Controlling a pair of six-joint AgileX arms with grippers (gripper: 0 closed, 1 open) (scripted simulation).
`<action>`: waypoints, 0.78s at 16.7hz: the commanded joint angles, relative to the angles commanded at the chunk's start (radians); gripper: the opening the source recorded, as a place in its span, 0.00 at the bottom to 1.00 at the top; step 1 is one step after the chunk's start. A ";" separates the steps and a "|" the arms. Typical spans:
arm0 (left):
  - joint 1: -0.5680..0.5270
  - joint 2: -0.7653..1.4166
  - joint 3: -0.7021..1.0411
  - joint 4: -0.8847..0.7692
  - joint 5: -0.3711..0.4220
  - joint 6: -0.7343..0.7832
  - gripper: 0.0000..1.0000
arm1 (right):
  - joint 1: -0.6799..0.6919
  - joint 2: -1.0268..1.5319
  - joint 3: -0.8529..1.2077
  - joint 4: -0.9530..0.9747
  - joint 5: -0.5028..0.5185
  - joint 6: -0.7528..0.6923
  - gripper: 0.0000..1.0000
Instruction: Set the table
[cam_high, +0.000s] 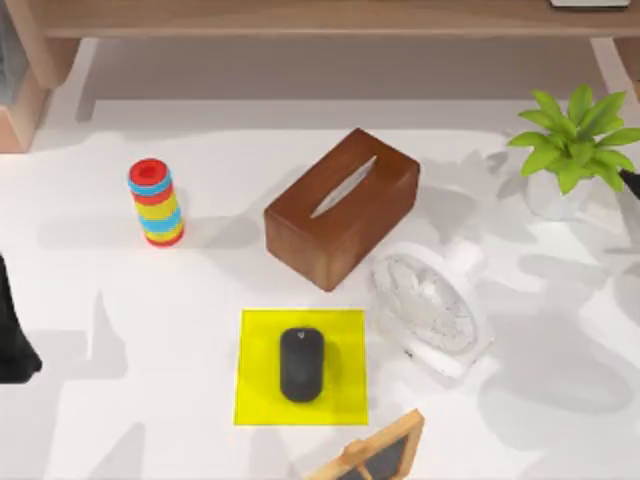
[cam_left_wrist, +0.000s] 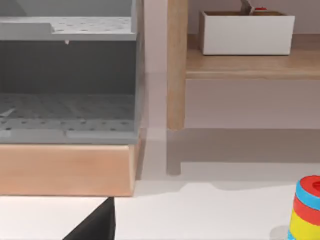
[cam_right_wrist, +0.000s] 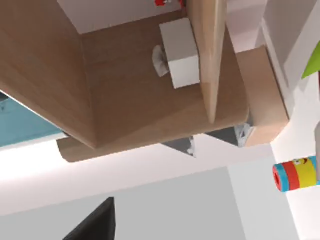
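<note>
White table (cam_high: 120, 330) with brown tissue box (cam_high: 342, 207), tissue hidden; pincer states indiscernible.

A: Obstacles, centre of the surface (cam_high: 120, 400)?
B: Wooden tissue box (cam_high: 342, 206), white fan (cam_high: 432, 312) just beside it to the right, black mouse (cam_high: 301, 363) on a yellow mat (cam_high: 257, 395) below the box.

A: Elsewhere?
B: Ring stack (cam_high: 155, 202) standing well left of the box; potted plant (cam_high: 574, 148) far right; slate frame (cam_high: 377, 455) at the near edge; shelf unit (cam_high: 300, 18) along the back.

A: Open passage?
B: Left front expanse, right front corner, and the strip between ring stack and box.
</note>
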 joint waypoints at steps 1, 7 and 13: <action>0.000 0.000 0.000 0.000 0.000 0.000 1.00 | -0.064 0.001 -0.039 0.061 0.018 -0.005 1.00; 0.000 0.000 0.000 0.000 0.000 0.000 1.00 | -0.371 0.106 -0.194 0.343 0.205 -0.084 1.00; 0.000 0.000 0.000 0.000 0.000 0.000 1.00 | -0.481 0.253 -0.159 0.463 0.398 -0.176 1.00</action>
